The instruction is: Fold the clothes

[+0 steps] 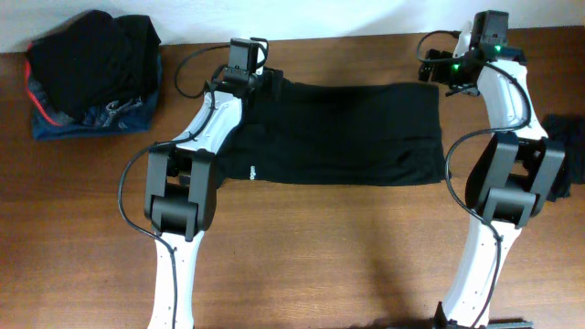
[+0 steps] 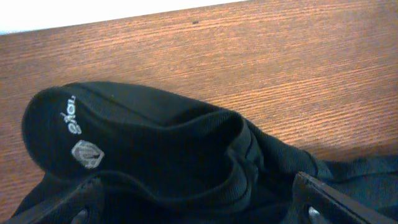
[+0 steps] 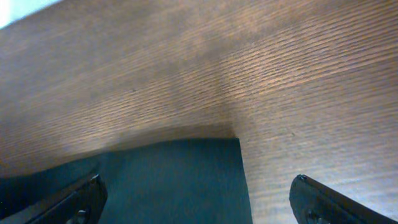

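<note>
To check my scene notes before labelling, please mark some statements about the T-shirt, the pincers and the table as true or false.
1. The black T-shirt lies spread on the table. True.
2. The right pincer is shut on the T-shirt. False: it is open over a corner.
3. A pile of clothes sits left of the T-shirt. True.
4. The left pincer lifts the T-shirt off the table. False: it is open, with the fabric lying below.
</note>
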Available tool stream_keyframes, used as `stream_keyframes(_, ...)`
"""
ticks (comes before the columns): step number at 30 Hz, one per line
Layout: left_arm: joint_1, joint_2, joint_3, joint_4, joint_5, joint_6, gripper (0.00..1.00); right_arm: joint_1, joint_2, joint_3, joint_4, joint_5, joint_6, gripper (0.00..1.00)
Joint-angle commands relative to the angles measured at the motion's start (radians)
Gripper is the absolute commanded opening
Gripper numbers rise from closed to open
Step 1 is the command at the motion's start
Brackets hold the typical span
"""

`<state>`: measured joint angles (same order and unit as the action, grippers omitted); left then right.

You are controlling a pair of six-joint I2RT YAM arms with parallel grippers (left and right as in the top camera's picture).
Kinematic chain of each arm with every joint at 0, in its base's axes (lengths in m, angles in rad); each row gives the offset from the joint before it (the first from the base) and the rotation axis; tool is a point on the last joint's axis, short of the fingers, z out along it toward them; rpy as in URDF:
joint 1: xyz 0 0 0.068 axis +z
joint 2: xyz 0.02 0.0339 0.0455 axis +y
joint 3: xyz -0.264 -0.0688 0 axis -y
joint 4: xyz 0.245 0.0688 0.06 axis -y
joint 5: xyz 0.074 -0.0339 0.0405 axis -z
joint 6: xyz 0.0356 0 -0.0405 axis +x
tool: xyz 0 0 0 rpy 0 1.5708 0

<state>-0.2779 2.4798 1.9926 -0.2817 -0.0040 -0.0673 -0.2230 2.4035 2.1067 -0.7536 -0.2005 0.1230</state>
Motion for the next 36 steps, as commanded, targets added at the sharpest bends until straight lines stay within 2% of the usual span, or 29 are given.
stream_keyframes(1, 0.013, 0.013, 0.016, 0.025, -0.002, 0.016, 0.95, -0.007, 0.058, 0.018, 0.012, -0.003, -0.01, 0.99)
stream_keyframes(3, 0.013, 0.013, 0.016, 0.036, -0.002, 0.016, 0.92, -0.007, 0.073, 0.018, 0.014, -0.002, -0.01, 0.99)
stream_keyframes(14, 0.013, 0.042, 0.016, 0.043, 0.001, 0.015, 0.92, -0.007, 0.107, 0.018, 0.026, -0.003, -0.011, 1.0)
stream_keyframes(16, 0.012, 0.042, 0.016, 0.047, 0.003, 0.015, 0.92, -0.006, 0.107, 0.018, 0.037, -0.003, -0.01, 0.99)
stream_keyframes(18, 0.012, 0.047, 0.016, 0.053, 0.017, 0.014, 0.91, -0.006, 0.107, 0.018, 0.039, -0.003, -0.01, 0.93)
stream_keyframes(22, 0.012, 0.074, 0.016, 0.057, 0.04, 0.008, 0.91, -0.006, 0.107, 0.018, 0.057, -0.016, -0.01, 0.93)
stream_keyframes(25, 0.012, 0.093, 0.016, 0.05, 0.046, 0.008, 0.91, -0.005, 0.107, 0.018, 0.077, -0.056, -0.01, 0.88)
stream_keyframes(36, 0.012, 0.093, 0.016, 0.045, 0.046, 0.008, 0.91, 0.014, 0.137, 0.018, 0.084, -0.029, 0.051, 0.88)
